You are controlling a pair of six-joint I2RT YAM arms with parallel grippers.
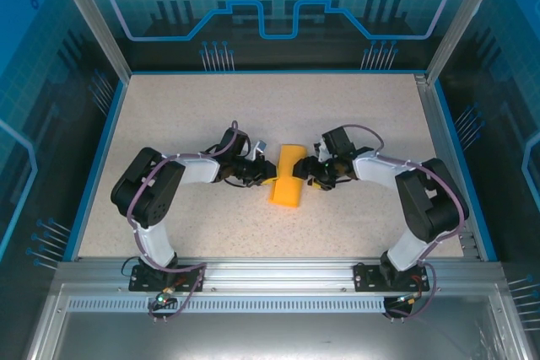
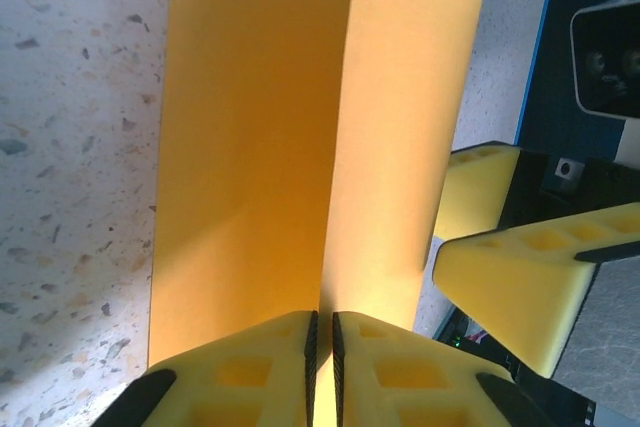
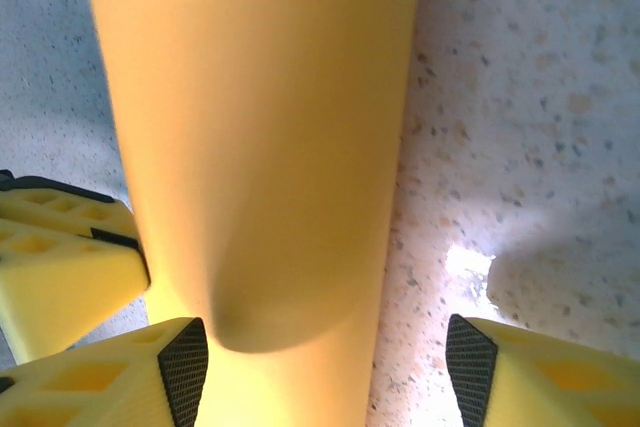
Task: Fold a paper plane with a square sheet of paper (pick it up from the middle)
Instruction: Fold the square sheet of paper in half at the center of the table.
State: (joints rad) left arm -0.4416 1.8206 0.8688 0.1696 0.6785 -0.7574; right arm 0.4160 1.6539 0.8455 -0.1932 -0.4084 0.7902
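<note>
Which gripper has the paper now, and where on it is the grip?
The left gripper pinches the folded paper on the free long edge of its upper layer. The right gripper stands open astride the paper, gripping nothing.

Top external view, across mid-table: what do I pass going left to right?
left arm's elbow → left end effector → folded paper → right end effector → right arm's elbow

Top view high behind the bench (image 1: 211,115), looking down on the paper (image 1: 288,176), wrist views close against it from opposite sides, all sharing it.
</note>
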